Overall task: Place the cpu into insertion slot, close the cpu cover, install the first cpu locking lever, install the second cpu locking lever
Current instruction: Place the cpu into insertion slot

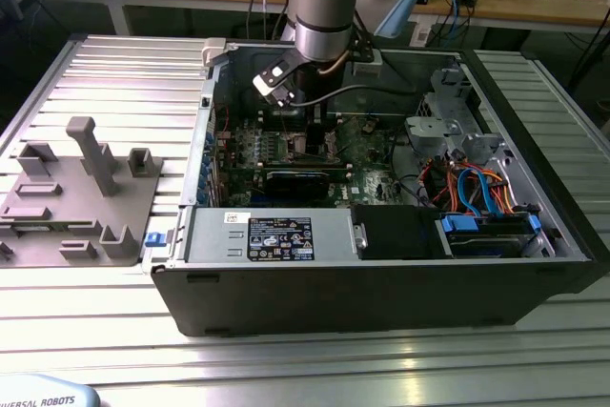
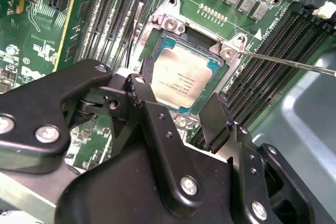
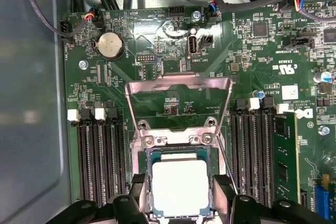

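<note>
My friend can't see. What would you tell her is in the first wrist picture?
The cpu sits in its socket on the green motherboard, with the cpu cover flipped open. The open gripper straddles it.

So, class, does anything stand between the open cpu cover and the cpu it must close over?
Yes: the pincer, its fingers flanking the cpu in the socket, sits in the path of the raised cpu cover.
</note>
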